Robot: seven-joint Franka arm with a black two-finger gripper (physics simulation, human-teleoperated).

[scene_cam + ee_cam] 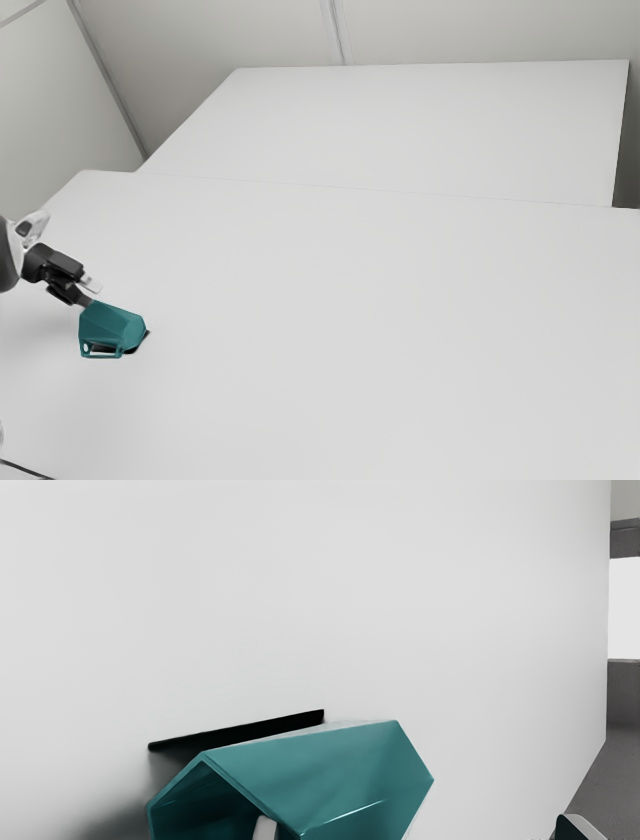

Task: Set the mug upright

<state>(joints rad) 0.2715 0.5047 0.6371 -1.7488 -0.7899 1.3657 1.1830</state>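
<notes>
A teal faceted mug [112,327] lies tipped over near the exterior view's left, its handle on the side toward that view's bottom edge. The gripper [88,293] is at the mug's arm-side end. In the wrist view the mug [325,780] shows its dark open mouth. My gripper [420,827] stands wide open: one fingertip [265,828] reaches into the mouth, while the other stands well outside the mug, apart from its wall. Part of the mug is cut off at that view's bottom edge.
A thin black shape [240,734] lies beside the mug on the white table [350,320]. Behind stands another white surface [420,130]. A dark cable [25,469] crosses the exterior view's lower left corner.
</notes>
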